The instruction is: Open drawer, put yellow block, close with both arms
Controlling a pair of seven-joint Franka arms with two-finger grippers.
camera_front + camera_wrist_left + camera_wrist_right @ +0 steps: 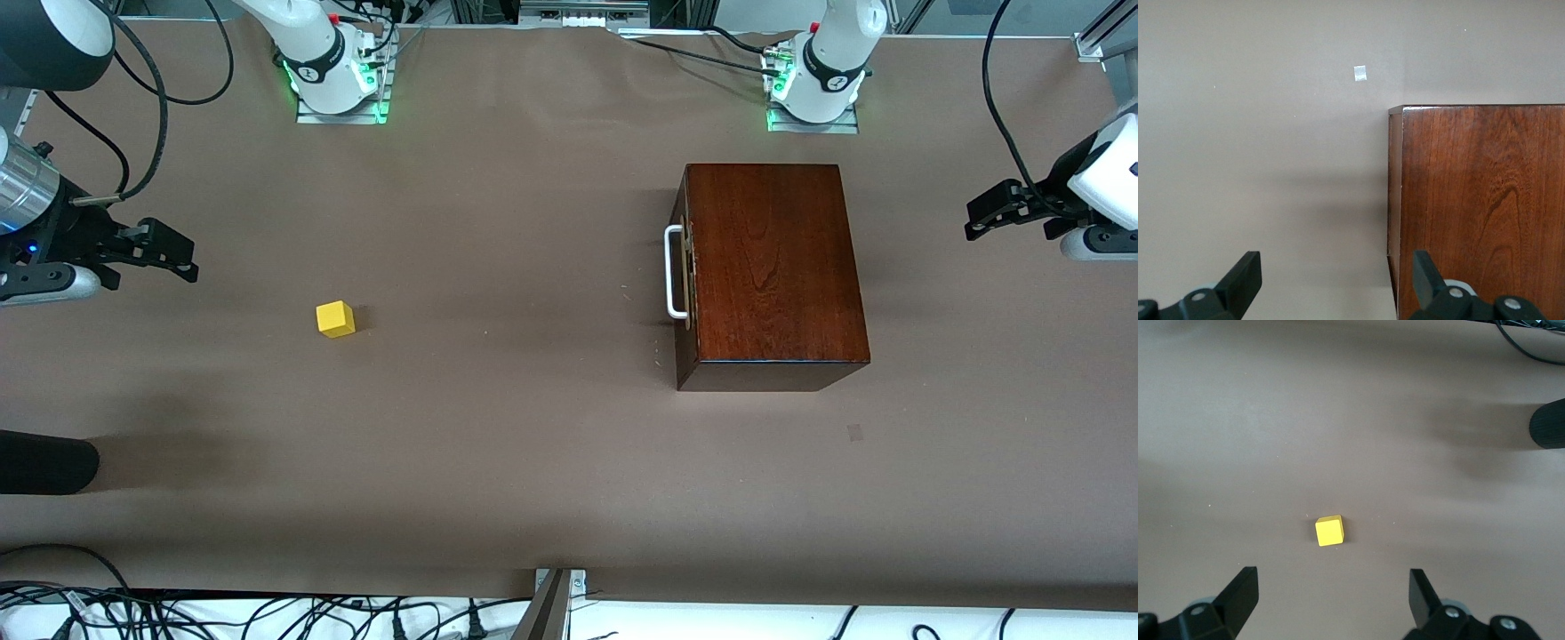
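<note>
Right gripper (pixel 182 258) hanging wide open over bare table at the right arm's end, nothing held; yellow block (pixel 335 318) resting on the table near it, well apart from the wooden box (pixel 769 267). Left gripper (pixel 982 218) also spread wide and empty, over the table at the left arm's end, just beside the box. Drawer shut flush in the box, white handle (pixel 674 271) facing the block's end of the table.

Likely trouble: pinching the thin handle off-centre and slipping off (or dragging the whole box, since nothing braces it). Nudging the small block aside while descending. Closing before the block clears the rim.

No readable writing or brand anywhere.
</note>
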